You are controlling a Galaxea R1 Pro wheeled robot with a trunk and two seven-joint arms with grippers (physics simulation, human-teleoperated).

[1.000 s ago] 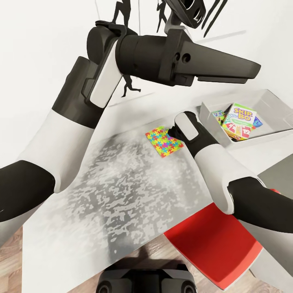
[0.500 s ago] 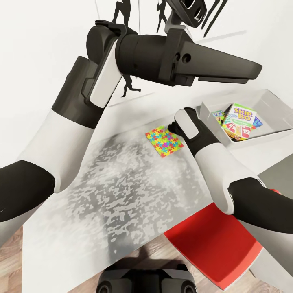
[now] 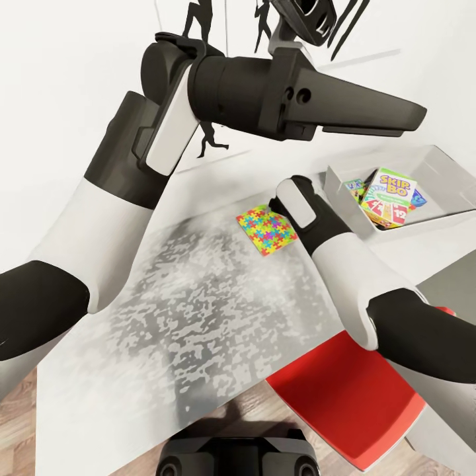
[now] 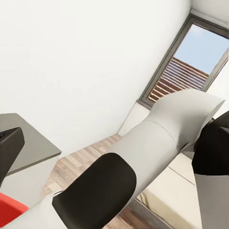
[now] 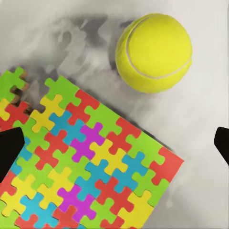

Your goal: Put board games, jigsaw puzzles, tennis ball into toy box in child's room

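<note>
Right gripper hangs over the puzzle, fingertips spread wide at the frame's edges, gripping nothing. Tennis ball sits upper right, just beside the puzzle, on the table. At right in the head view, the toy box holds the SKIP-BO game. Left gripper: can't tell.

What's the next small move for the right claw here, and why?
Probably shift the open right claw toward the tennis ball to centre it, then descend. In the right wrist view the ball lies on the table just off the jigsaw puzzle's corner, off-centre between the two fingertips.
</note>
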